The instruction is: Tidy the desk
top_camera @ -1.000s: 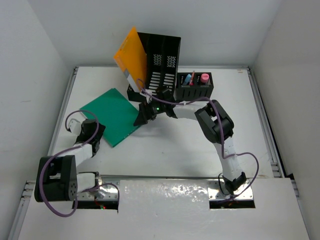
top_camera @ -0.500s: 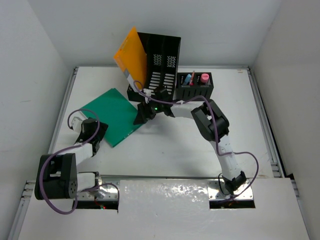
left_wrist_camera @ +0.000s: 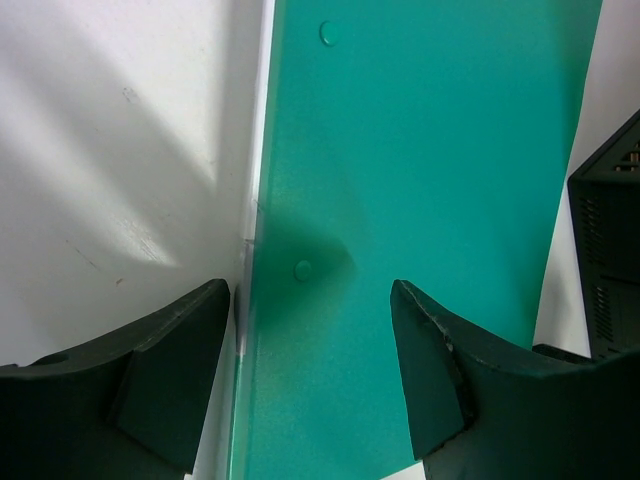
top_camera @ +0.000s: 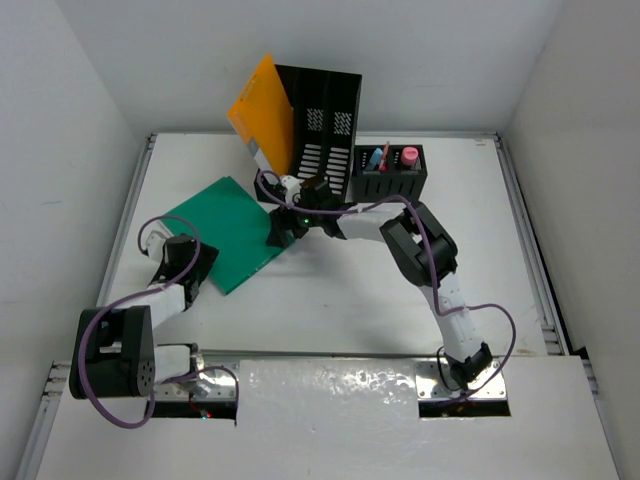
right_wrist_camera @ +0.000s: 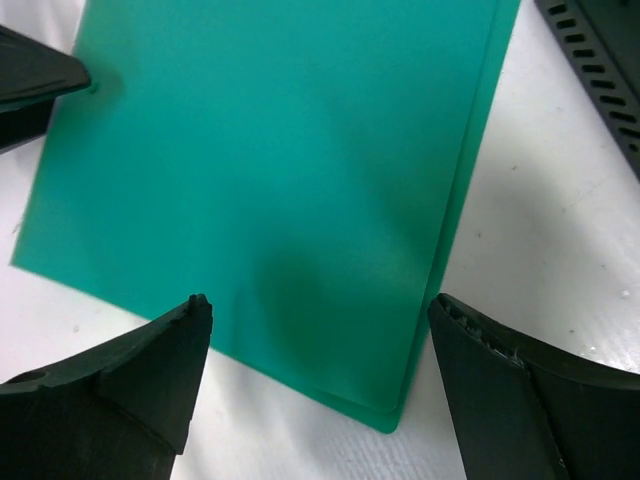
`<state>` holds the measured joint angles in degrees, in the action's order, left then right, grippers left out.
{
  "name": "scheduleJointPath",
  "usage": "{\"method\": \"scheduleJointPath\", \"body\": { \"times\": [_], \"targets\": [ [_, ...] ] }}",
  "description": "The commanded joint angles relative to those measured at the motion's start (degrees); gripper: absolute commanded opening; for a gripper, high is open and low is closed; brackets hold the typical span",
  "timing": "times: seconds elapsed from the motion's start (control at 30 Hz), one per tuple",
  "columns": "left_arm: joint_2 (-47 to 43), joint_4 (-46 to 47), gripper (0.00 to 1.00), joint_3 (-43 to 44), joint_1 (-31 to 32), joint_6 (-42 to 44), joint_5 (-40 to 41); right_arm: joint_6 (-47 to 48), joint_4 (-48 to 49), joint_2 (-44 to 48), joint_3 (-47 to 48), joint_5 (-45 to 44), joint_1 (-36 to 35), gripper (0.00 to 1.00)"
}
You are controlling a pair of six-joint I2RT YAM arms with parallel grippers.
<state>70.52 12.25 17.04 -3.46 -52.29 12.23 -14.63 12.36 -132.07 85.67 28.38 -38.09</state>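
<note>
Nearest me, the left hand hangs spread open, straddling an edge of the green folder, which lies flat on the white desk spanning the whole floor of the view. Farther in, the right hand gapes open above the folder's right corner. A black file holder stands at the far edge, with an orange folder leaning in it.

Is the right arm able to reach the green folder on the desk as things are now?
Probably yes. The right gripper hangs open over a corner of the green folder, and nothing lies between them.
</note>
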Motion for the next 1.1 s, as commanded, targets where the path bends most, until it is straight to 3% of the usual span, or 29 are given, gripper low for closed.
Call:
{"method": "scheduleJointPath", "body": {
  "times": [0.0,0.13,0.17,0.3,0.5,0.83,1.07],
  "targets": [
    [-0.21,-0.65,0.63,2.21,-0.31,1.40,-1.15,1.89,0.03,1.03,-0.94,-4.82,-0.59,0.87],
    [-0.03,-0.48,0.63,2.48,-0.31,2.28,-1.33,0.75,0.73,-0.11,-0.68,-4.65,-0.94,0.83],
    [-0.03,-0.04,0.63,2.39,-0.31,2.63,-1.68,-0.12,1.17,-0.38,-0.59,-3.87,-0.94,0.77],
    [0.93,7.49,0.63,1.60,-0.31,4.30,-5.71,-2.32,2.31,-1.35,-1.29,-2.11,-1.20,0.68],
    [2.51,22.35,0.63,-3.06,-0.31,3.16,-14.95,-3.82,3.20,-0.91,-4.02,-1.31,-1.55,0.66],
    [2.78,35.54,0.61,-5.79,-0.31,-0.96,-24.00,-3.65,2.76,0.15,-7.09,-1.22,-2.17,0.66],
    [2.87,46.19,0.51,-6.84,-0.31,-4.31,-31.82,-3.39,2.32,0.59,-7.27,-0.87,-2.43,0.66]
  ]
}}
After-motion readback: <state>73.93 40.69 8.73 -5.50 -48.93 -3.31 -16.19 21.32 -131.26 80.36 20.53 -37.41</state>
